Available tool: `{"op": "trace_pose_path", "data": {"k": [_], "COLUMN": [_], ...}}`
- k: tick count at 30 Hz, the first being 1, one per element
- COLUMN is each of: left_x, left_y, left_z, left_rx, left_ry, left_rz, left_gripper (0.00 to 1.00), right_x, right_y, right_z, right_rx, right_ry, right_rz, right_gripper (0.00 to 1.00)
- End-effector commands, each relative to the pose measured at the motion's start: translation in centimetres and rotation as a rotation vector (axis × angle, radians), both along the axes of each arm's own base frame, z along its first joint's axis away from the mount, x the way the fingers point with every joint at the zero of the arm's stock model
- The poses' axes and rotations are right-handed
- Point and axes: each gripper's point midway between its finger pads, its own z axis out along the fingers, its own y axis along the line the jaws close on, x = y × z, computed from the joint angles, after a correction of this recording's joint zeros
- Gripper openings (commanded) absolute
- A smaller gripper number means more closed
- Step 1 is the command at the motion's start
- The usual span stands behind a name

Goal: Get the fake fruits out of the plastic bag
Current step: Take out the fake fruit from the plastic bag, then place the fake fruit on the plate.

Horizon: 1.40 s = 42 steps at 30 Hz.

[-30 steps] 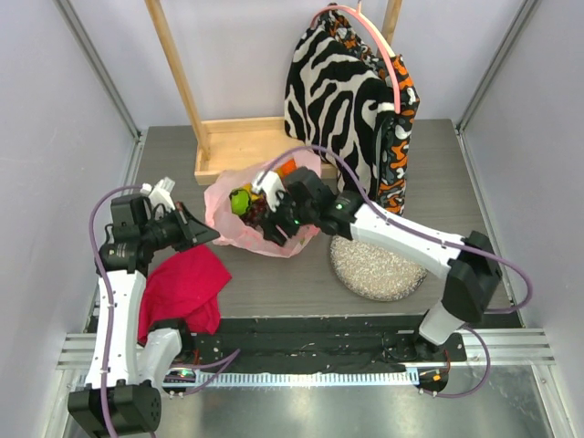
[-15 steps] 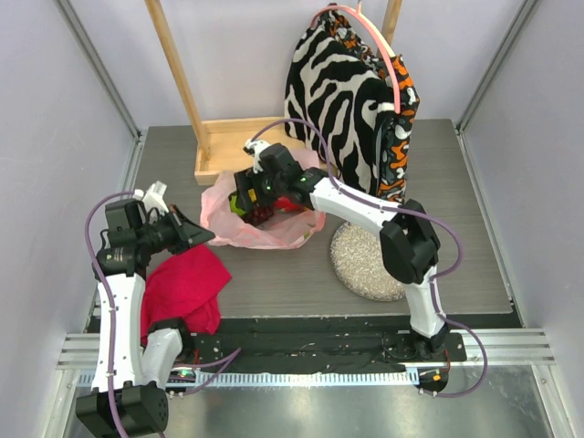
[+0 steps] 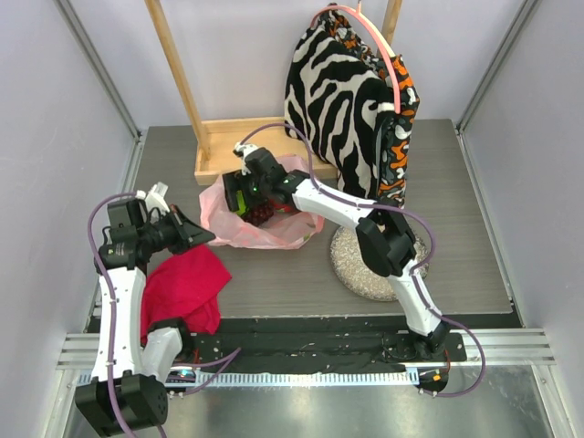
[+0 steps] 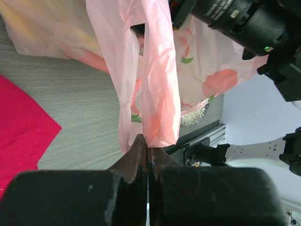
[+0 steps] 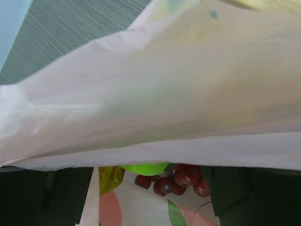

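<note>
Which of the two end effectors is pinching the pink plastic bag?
The left end effector, shut on a handle of the plastic bag; the right end effector stands open above the fake fruits, gripping nothing.

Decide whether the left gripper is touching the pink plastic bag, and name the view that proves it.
Touching. The left wrist view shows it: the left gripper is shut, with a fold of the pink bag pinched between its tips.
</note>
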Motion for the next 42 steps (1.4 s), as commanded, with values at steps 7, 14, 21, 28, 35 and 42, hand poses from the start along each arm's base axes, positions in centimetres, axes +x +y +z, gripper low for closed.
{"op": "trace_pose_path", "data": {"k": [7, 14, 21, 28, 35, 42], "left_x": [2.0, 4.6, 7.8, 8.3, 7.9, 6.6], "left_y": [0.7, 1.2, 1.5, 1.7, 1.6, 1.4], "left_z": [1.1, 1.5, 2.9, 4.6, 4.5, 3.5], "left_rx": [0.003, -0.011, -0.043, -0.036, -0.034, -0.026], "left_ry": [-0.052, -0.067, -0.099, -0.148, -0.148, -0.131], "left_rz": [0.012, 0.029, 0.043, 0.051, 0.046, 0.045], "left_gripper": [0.00, 0.00, 0.00, 0.00, 0.00, 0.00], "right_x": [1.7, -6.2, -15.2, -18.9, -15.3, -10.1], "right_y": [-1.4, -8.9, -17.6, -30.8, -31.0, -30.6], "right_z": [7.2, 18.6, 22.9, 12.3, 4.9, 0.1], "right_rx": [0.045, 0.201, 0.059, -0.422, -0.496, -0.560], "right_ry": [-0.181, -0.303, -0.459, -0.366, -0.224, -0.207], "right_rz": [0.022, 0.340, 0.519, 0.485, 0.379, 0.202], "right_gripper": [0.43, 0.39, 0.37, 0.36, 0.34, 0.37]}}
